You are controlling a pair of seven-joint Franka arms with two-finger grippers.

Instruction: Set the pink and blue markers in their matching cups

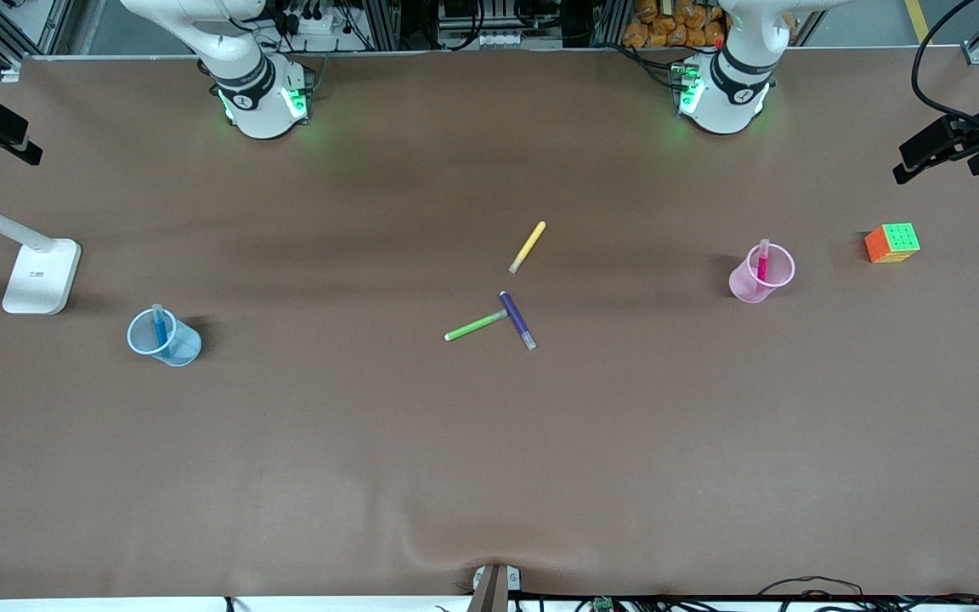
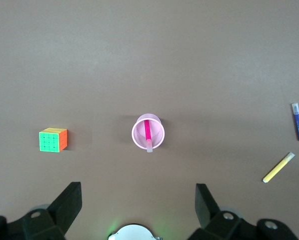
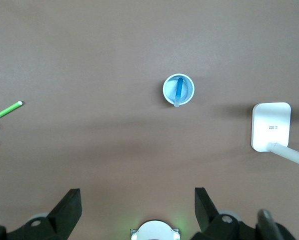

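The pink marker (image 1: 762,262) stands in the pink cup (image 1: 755,287) toward the left arm's end of the table; both show in the left wrist view, marker (image 2: 147,132) in cup (image 2: 138,137). The blue marker (image 1: 160,326) stands in the blue cup (image 1: 182,348) toward the right arm's end; in the right wrist view the marker (image 3: 179,90) is in the cup (image 3: 187,92). My left gripper (image 2: 138,200) is open and empty, high above the table near its base. My right gripper (image 3: 138,200) is open and empty, likewise raised near its base. Both grippers show in the front view.
A yellow marker (image 1: 528,246), a green marker (image 1: 474,326) and a purple marker (image 1: 517,320) lie at the table's middle. A colourful cube (image 1: 891,242) sits beside the pink cup toward the left arm's end. A white lamp base (image 1: 41,276) stands near the blue cup.
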